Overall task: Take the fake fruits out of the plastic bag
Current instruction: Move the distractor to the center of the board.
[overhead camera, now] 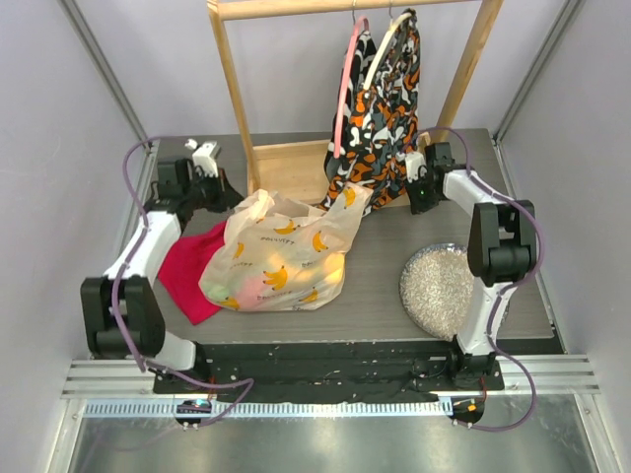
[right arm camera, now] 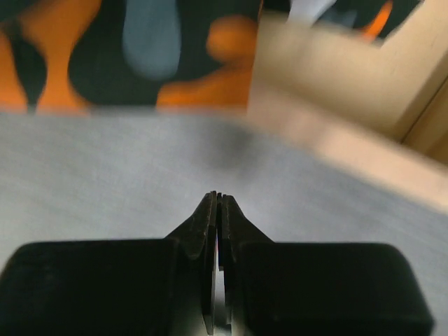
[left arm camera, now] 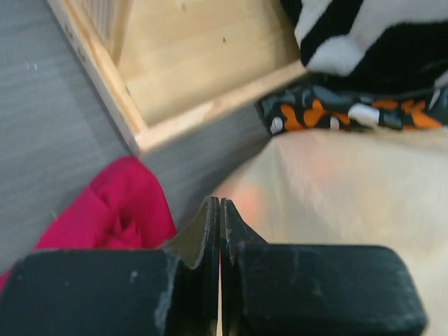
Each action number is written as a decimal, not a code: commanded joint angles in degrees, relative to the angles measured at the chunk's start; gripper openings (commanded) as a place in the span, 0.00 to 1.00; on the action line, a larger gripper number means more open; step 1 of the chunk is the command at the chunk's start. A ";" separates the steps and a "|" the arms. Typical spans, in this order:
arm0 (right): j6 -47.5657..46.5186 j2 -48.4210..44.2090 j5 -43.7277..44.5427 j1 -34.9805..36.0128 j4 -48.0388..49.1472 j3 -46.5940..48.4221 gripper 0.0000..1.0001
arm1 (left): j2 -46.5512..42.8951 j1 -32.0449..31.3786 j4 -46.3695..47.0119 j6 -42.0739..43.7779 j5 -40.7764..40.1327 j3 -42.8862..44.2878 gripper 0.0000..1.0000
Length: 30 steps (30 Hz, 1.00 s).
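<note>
Top view, plastic bag [overhead camera: 286, 251]: is being shown lying mid-counter [overhead camera: 394, 305], against the red cloth [overhead camera: 182, 271], with the fake fruits [overhead camera: 258, 286] glimpsed through its film.
Left wrist view, left gripper [left arm camera: 220, 210]: is being held pressed together, tips between the red cloth and the bag.
Right wrist view, right gripper [right arm camera: 218, 203]: is being held pressed together over the counter, near the patterned garment [right arm camera: 140, 49].

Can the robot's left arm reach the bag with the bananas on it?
Probably yes. The left hand is shut close to the plastic bag, with nothing between them; the red cloth lies off to the side. It would need to open first.
</note>
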 commanded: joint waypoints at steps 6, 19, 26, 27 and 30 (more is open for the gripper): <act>1.70 11.66 2.07 1.46 2.57 16.97 0.07 | 22.63 -2.82 7.02 -1.61 -1.29 29.24 0.00; 1.88 19.85 4.44 5.23 4.24 28.50 0.07 | 46.46 -4.14 6.31 9.20 -13.61 59.17 0.00; 3.81 9.34 5.50 9.19 3.80 20.60 0.09 | 36.57 -3.79 -2.02 7.53 -10.99 55.34 0.02; 4.42 6.78 5.84 9.28 3.80 18.67 0.13 | 33.49 -3.18 -5.78 5.70 -10.45 49.66 0.19; 4.69 -2.46 7.95 8.93 3.80 10.59 0.32 | 18.21 1.55 -9.50 1.22 -10.52 40.32 0.54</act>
